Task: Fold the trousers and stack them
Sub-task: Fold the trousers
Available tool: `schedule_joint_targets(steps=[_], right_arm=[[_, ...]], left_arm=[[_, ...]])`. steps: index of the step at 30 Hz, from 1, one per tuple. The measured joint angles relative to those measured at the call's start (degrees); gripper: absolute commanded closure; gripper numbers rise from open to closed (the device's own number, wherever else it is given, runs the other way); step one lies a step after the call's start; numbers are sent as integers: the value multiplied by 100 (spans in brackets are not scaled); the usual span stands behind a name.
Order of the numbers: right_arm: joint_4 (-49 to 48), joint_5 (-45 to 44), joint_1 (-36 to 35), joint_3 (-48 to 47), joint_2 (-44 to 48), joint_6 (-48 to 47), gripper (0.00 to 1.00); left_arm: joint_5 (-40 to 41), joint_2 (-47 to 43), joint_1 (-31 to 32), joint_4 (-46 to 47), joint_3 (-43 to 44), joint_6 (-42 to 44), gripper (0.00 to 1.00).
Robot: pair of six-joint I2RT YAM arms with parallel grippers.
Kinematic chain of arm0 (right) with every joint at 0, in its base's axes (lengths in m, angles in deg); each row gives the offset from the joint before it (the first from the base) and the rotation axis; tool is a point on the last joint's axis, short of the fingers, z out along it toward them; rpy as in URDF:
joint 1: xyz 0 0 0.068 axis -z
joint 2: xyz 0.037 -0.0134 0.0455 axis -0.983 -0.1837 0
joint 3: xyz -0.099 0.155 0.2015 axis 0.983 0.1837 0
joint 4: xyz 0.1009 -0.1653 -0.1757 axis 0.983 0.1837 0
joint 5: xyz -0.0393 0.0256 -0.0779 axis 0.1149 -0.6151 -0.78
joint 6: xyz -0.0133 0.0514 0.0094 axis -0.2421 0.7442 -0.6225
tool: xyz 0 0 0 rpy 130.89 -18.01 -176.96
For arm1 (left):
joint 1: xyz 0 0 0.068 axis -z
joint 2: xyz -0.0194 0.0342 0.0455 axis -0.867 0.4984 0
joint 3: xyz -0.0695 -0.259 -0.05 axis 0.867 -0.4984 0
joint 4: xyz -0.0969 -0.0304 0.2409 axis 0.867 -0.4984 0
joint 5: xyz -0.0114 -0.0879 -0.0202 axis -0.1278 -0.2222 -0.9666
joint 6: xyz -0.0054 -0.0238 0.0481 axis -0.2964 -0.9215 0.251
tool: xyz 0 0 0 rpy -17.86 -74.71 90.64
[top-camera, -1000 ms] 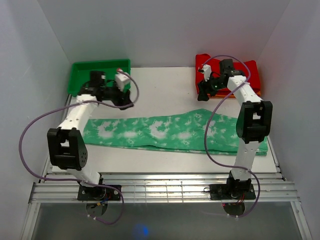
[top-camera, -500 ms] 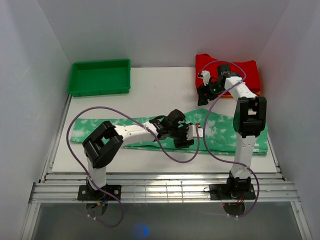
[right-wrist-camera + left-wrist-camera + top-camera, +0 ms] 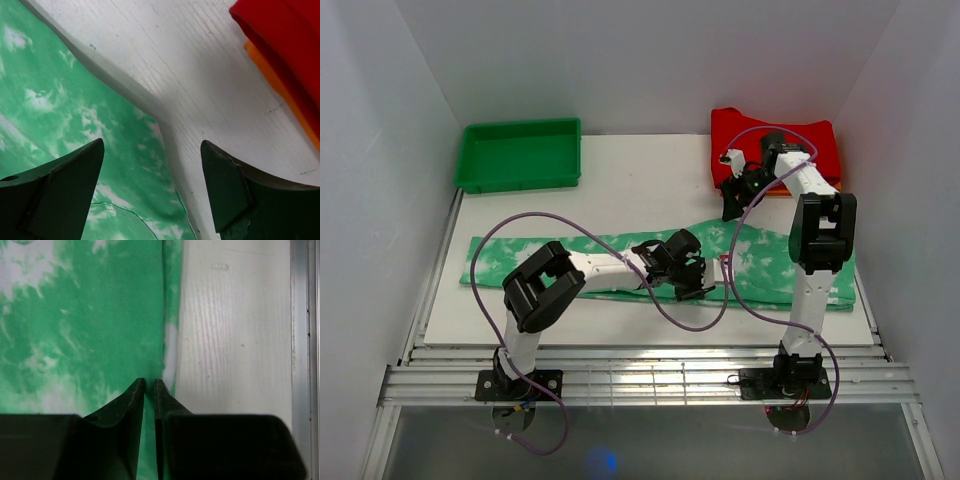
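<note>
The top camera looks down from high behind. Both wrist cameras face down close over the trousers [image 3: 75,315], which it also shows.

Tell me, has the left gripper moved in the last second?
Yes. The left gripper swung from beside the green bin rightward and nearer, down to the trousers' near edge.

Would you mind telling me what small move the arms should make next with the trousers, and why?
Probably lower the right claw onto the far edge of the trousers and close it. Its jaws stand wide open above that edge, near the red stack, holding nothing, while the left claw is nearly closed at the near edge. A fold likely needs both claws holding cloth.
</note>
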Motion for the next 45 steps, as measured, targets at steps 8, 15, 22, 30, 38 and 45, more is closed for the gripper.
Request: schedule_joint_targets(steps=[8, 15, 22, 30, 38, 45], right_arm=[[577, 48, 168, -433, -501, -413, 18], [702, 372, 48, -872, -841, -42, 21], [946, 634, -258, -994, -1088, 203, 35], [1543, 592, -321, -1193, -1384, -232, 92], [92, 328, -343, 96, -70, 260, 92], [-577, 275, -435, 498, 826, 398, 71]], left_arm=[[-96, -210, 74, 245, -643, 72, 100], [208, -365, 293, 350, -866, 238, 100], [330, -365, 339, 483, -931, 214, 100], [365, -417, 339, 752, -1106, -39, 100], [669, -564, 505, 1226, -1488, -177, 100], [866, -603, 586, 1473, -1635, -369, 100]])
